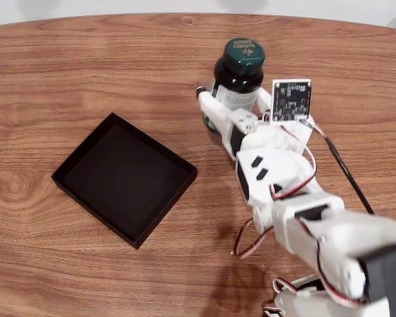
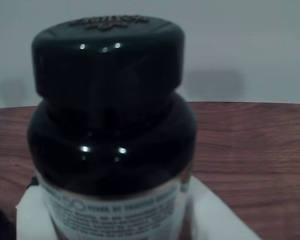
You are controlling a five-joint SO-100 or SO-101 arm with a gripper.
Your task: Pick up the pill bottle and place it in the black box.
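Wood table (image 1: 86, 79) fills my fixed view, with the box (image 1: 124, 177) lying left of centre, turned cornerwise and with nothing in it. My arm (image 1: 297, 211) comes in from the lower right and reaches up toward the bottle (image 1: 239, 72), which stands upright near the table's far edge, well apart from the box and to its upper right. I see the gripper (image 1: 234, 109) closed around the bottle's lower body, one white finger (image 1: 214, 112) pressed against the labelled part on the left and the other white part on its right, so I read it as holding the bottle. A small circuit board (image 1: 291, 100) sits just right of the bottle, on the arm.

On the wrist view the bottle (image 2: 110, 125) looms very close, dark cap on top with raised lettering, dark shoulder below, printed label at the bottom edge. White gripper parts (image 2: 32, 215) flank the label on both sides, touching it. Table and a pale wall (image 2: 250, 45) lie behind.
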